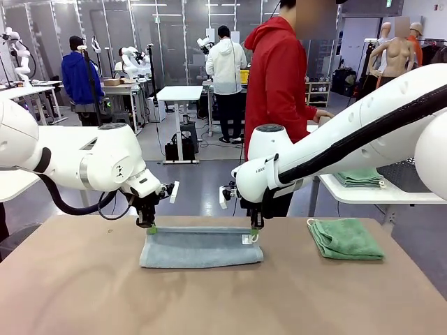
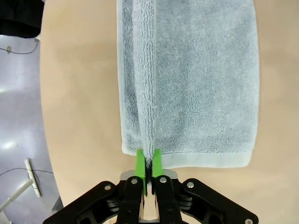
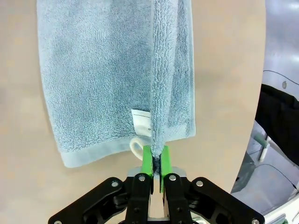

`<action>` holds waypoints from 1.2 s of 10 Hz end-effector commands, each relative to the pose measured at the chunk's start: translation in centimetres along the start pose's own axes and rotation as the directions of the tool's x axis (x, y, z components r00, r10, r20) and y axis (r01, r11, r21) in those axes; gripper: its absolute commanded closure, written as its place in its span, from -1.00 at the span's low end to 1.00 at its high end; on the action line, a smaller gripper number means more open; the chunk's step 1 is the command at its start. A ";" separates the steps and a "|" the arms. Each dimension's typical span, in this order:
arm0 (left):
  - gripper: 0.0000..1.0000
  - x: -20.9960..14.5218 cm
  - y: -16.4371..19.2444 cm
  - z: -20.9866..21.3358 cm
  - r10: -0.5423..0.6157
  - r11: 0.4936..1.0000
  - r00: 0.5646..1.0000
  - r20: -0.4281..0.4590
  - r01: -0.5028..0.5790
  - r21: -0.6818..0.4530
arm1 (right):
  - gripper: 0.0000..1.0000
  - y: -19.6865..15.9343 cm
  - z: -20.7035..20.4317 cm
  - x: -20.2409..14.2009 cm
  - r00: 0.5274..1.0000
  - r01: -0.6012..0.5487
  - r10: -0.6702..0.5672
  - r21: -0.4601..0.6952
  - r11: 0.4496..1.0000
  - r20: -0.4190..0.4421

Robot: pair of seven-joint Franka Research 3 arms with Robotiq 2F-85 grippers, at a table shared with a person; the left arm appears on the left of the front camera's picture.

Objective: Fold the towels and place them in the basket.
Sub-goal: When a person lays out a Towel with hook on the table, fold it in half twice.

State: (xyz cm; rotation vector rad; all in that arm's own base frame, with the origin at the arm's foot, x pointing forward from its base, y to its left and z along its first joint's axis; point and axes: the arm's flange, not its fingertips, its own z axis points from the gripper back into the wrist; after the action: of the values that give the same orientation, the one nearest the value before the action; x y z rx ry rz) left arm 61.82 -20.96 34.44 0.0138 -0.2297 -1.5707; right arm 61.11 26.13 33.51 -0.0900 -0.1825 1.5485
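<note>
Grey-blue towel [image 1: 201, 248] lies folded lengthwise, white tag [image 3: 141, 122] showing.

The grey-blue towel [image 2: 201, 84] is cut off at the top edge; the white tag's [image 3: 141, 122] print is apparently too small to be read.

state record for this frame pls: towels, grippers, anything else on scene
grey-blue towel: folded over lengthwise, lying on the table
white tag: at the towel's end by the right gripper
left gripper: shut on the towel's far edge, one end
right gripper: shut on the same edge, other end
mint green towel: folded, on the table to the robot's right, apart from the other
person: standing at the far side
</note>
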 end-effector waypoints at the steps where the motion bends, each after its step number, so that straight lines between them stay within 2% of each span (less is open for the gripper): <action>1: 0.60 -0.7 0.5 0.1 -0.019 0.999 1.000 0.009 0.020 -0.029 | 0.84 -0.6 -0.2 -0.2 1.000 0.004 -0.004 -0.031 1.000 -0.009; 2: 0.48 -0.7 0.4 0.3 -0.029 1.000 1.000 0.007 0.030 -0.010 | 0.44 -0.3 0.1 -0.1 1.000 -0.008 0.007 -0.045 0.999 -0.004; 3: 0.21 -0.7 0.3 0.8 -0.045 0.999 0.999 -0.009 0.045 0.015 | 0.44 -0.3 0.5 -0.2 1.000 -0.029 0.029 -0.084 0.996 0.002; 4: 0.10 -0.9 0.2 1.3 -0.055 0.998 0.998 -0.009 0.055 0.036 | 0.04 -0.2 0.8 -0.3 0.999 -0.051 0.052 -0.111 0.992 0.006; 5: -0.17 -1.2 0.0 1.6 -0.056 0.997 0.998 -0.004 0.056 0.045 | 0.37 -0.2 1.0 -0.5 0.998 -0.060 0.062 -0.121 0.991 0.017; 6: -0.29 -1.4 -0.3 1.9 -0.057 0.997 0.998 -0.007 0.057 0.052 | -0.36 -0.1 1.2 -0.7 0.997 -0.067 0.072 -0.135 0.989 0.031; 7: -0.56 -1.2 -1.0 2.9 -0.056 0.997 0.998 0.003 0.056 0.048 | -0.03 0.3 2.0 -0.6 0.997 -0.056 0.062 -0.129 0.990 0.045; 8: -0.67 -0.6 -2.2 4.6 -0.037 0.999 0.999 0.022 0.037 -0.023 | -0.76 1.2 3.6 -0.5 0.998 -0.014 0.018 -0.079 0.997 0.056; 9: -0.93 0.2 -4.1 7.3 0.086 0.984 0.993 0.084 -0.072 -0.161 | -0.43 2.6 6.1 -0.7 0.996 0.065 -0.065 -0.007 0.998 0.062; 10: -1.00 0.6 -6.0 10.3 0.102 0.981 0.991 0.083 -0.086 -0.173 | -1.00 4.5 9.1 -1.1 0.992 0.094 -0.093 -0.008 0.996 0.087; 11: -1.00 0.8 -7.7 12.9 0.079 0.985 0.993 0.087 -0.064 -0.162 | -0.83 6.5 11.9 -1.3 0.983 0.132 -0.132 0.006 0.991 0.124; 12: -1.00 0.9 -9.6 14.9 0.060 0.988 0.991 0.120 -0.042 -0.148 | -1.00 8.8 14.1 -1.5 0.973 0.160 -0.158 -0.002 0.987 0.167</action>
State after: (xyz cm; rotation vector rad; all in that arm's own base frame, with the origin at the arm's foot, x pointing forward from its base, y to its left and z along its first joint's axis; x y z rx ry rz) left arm 52.15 -21.43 46.42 -0.1961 -0.1830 -1.5204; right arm 53.20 25.65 44.03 0.0093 -0.2866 1.4348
